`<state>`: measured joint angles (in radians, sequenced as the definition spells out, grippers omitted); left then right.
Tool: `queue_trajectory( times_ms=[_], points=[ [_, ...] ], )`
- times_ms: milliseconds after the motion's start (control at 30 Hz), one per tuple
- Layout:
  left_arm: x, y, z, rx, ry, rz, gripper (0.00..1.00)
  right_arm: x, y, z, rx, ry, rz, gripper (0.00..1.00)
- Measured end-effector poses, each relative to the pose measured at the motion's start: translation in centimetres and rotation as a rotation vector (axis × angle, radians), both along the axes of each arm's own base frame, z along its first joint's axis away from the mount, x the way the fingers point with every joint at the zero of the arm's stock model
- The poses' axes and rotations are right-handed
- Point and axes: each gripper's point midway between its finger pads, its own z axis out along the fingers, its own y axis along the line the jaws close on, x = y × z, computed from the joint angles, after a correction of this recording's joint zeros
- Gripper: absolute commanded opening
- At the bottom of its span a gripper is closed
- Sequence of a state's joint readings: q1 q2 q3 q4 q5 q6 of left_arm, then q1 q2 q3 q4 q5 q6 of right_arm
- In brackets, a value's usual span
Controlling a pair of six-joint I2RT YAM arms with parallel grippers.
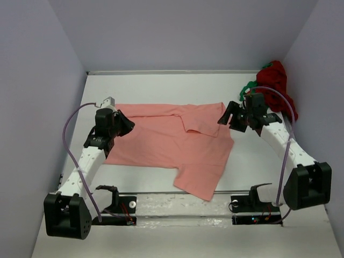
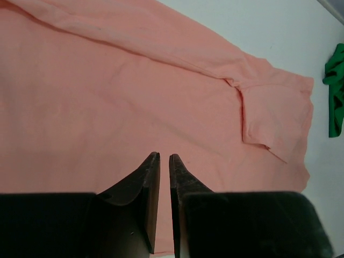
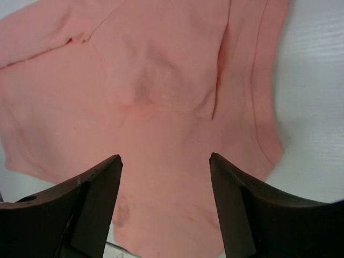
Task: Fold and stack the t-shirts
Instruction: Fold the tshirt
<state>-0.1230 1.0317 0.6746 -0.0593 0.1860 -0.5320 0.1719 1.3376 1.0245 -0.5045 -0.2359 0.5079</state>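
Salmon-pink shirt (image 1: 172, 145) spread flat mid-frame on the counter (image 1: 161, 88), upper edge and 1 sleeve turned inward: laid open, by the look of it, for the next fold. Dark red shirt (image 1: 275, 80) and green shirt (image 1: 248, 86) bunched at upper right, parked out of the way. Left jaws at the cloth's left edge, pressed almost together, thin slit between, no fabric visibly pinched. Right jaws over the right edge, spread wide, holding nothing, perhaps poised for a grasp.
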Motion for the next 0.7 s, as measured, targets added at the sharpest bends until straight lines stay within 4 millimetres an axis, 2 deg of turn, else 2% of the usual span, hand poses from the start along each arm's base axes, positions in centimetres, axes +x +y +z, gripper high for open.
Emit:
queue_trajectory(
  times_ms=[133,233,300,400,467,567,700],
  points=[
    [-1.3,-0.1,-0.6,0.004,0.047,-0.006,0.19,-3.5,0.1,0.0,0.035,-0.006,0.007,0.74],
    [-2.3,-1.6,-0.9,-0.005,0.076,-0.045,0.18,-5.7,0.7,-0.4,0.054,-0.005,0.033,0.75],
    [-3.1,-3.1,-1.2,-0.010,0.093,-0.088,0.18,-7.2,1.6,-1.3,0.056,0.015,0.070,0.75],
    [-3.8,-4.8,-1.7,-0.018,0.119,-0.136,0.16,-10.2,3.3,-3.7,0.048,0.094,0.146,0.75],
    [-4.6,-6.3,-2.8,-0.024,0.147,-0.173,0.16,-12.1,4.1,-5.3,0.039,0.147,0.185,0.74],
    [-7.0,-8.4,-5.3,-0.021,0.213,-0.230,0.16,-14.9,4.8,-7.4,0.018,0.215,0.232,0.74],
    [-9.7,-10.3,-7.1,0.008,0.251,-0.283,0.17,-17.6,5.5,-8.3,-0.003,0.233,0.279,0.73]
  ],
)
